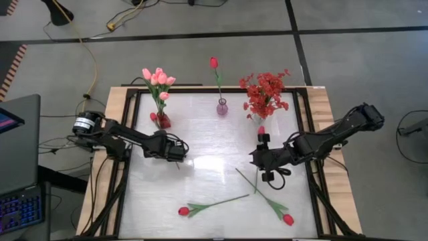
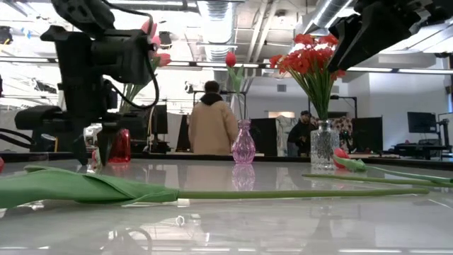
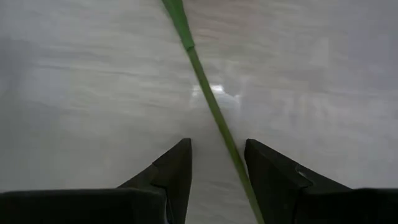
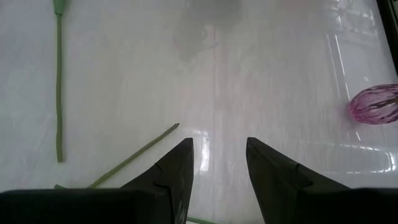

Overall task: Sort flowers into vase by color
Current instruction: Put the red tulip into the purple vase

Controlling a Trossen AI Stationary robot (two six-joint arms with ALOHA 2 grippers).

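Observation:
My left gripper (image 1: 177, 154) (image 3: 217, 152) is open and low over the table's left half, pointing steeply down. A thin green flower stem (image 3: 202, 81) on the table runs between its fingers, close to one of them; I cannot tell whether they touch. My right gripper (image 1: 255, 161) (image 4: 217, 155) hangs open above the table's middle right, with nothing between its fingers. At the far edge stand a red vase (image 1: 162, 121) with pink tulips (image 1: 158, 79), a purple vase (image 1: 222, 107) with one red tulip (image 1: 214, 62), and a clear vase (image 2: 323, 145) with red blossom sprays (image 1: 265, 95).
Two red tulips (image 1: 184, 211) (image 1: 287, 219) lie near the front edge, their long stems crossing the middle. Another tulip (image 2: 341, 152) lies beside the clear vase. A dark frame (image 1: 134, 100) rims the table. People stand in the room beyond the table.

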